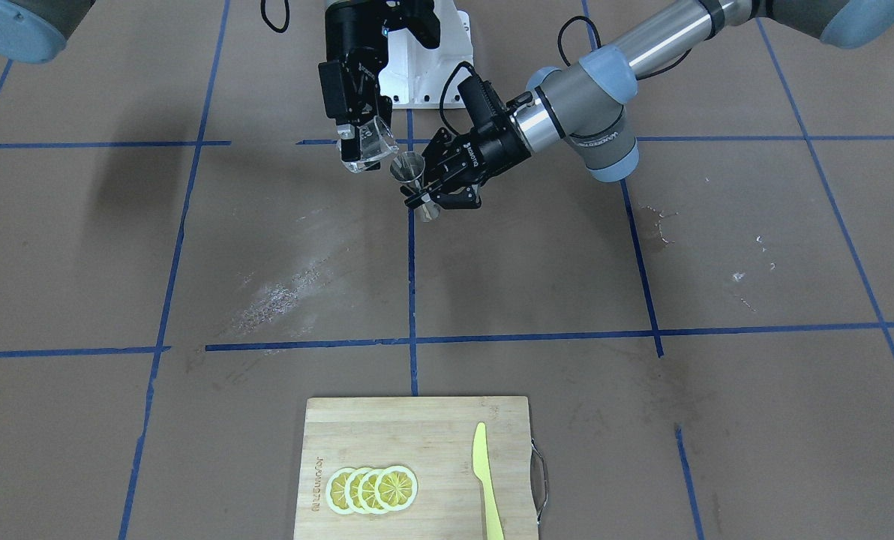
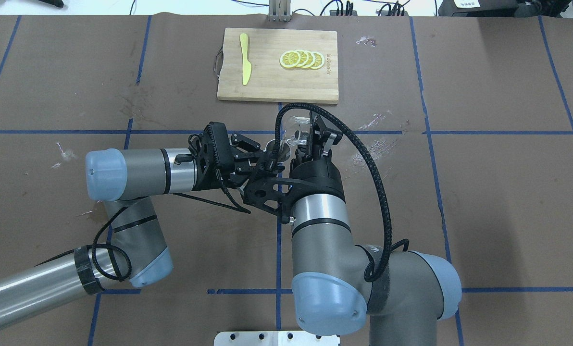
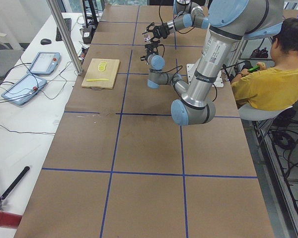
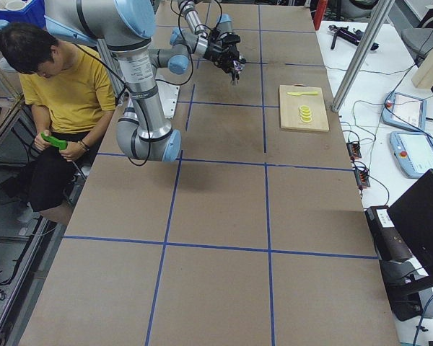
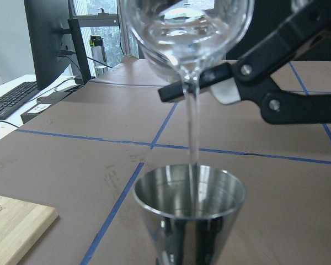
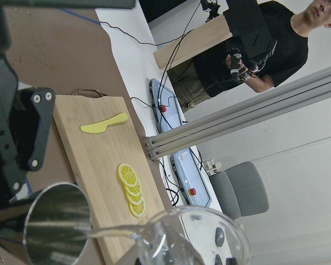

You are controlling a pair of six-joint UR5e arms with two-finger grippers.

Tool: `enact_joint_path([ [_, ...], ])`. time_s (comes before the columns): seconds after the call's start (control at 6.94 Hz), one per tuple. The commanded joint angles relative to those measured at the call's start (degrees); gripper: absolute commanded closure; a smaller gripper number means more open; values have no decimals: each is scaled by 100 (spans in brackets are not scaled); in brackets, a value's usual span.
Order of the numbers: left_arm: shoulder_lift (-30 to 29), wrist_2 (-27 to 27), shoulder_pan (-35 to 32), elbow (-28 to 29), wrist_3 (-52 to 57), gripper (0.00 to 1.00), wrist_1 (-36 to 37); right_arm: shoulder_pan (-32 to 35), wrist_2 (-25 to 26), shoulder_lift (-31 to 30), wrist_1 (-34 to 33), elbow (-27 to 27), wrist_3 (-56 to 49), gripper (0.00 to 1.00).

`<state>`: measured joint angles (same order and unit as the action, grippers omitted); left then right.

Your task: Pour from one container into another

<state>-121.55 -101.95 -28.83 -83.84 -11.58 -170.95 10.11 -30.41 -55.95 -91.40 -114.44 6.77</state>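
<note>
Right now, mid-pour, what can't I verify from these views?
How full the jigger is: in the left wrist view its near wall hides the level, and the bottom edge cuts off its lower cone.
How much remains in the beaker: cut by the top edge in the left wrist view, by the bottom edge in the right wrist view.
Both side views: the two vessels are too small to judge.

Overhead looks forward-down from behind robot; front view faces it, steep. Side views look along bench (image 3: 149, 148) from each end, far. Wrist cameras close, both share jigger (image 5: 190, 226); cutting board (image 1: 417, 442) probably in all six.
</note>
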Motion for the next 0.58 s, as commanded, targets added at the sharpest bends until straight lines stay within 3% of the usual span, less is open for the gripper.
enact_joint_path([
  [0.0,0,0,0,0,7,100,0,0,96,5,-27,-8,-341,100],
  [0.43,9,0,-9,0,7,100,0,0,123,40,-27,1,-825,100],
])
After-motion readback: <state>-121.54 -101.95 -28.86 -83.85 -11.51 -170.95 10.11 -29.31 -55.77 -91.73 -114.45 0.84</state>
